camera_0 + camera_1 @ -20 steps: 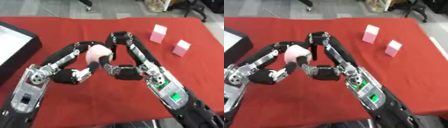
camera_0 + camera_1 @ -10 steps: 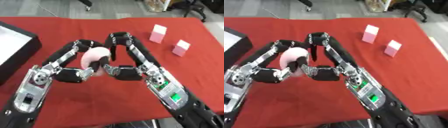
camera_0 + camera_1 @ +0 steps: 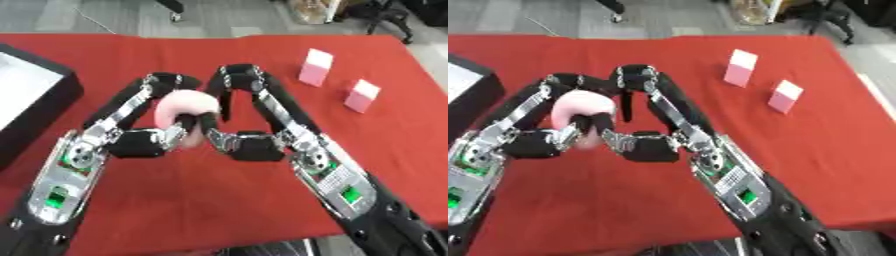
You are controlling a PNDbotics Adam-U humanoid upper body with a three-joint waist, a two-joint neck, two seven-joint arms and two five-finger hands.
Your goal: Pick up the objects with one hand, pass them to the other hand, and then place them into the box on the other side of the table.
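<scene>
A soft round pink object (image 3: pixel 182 106) is held above the middle of the red table (image 3: pixel 219 200), between my two hands. My left hand (image 3: pixel 140 142) comes in from the lower left, its fingers arched over the object's top and left side and its thumb under it. From the lower right my right hand (image 3: pixel 258 147) reaches in, with curled fingers against the object's right side and its thumb just below. The black box (image 3: pixel 44 120) with a pale inside stands at the table's left edge.
Two upright pale pink blocks (image 3: pixel 316 66) (image 3: pixel 361 95) stand on the right part of the table. Grey floor and chair legs lie beyond the far edge. The table's front edge runs close under my forearms.
The pink object has shifted a little to the left, deeper under the left hand's fingers. Both hands have stayed almost where they were.
</scene>
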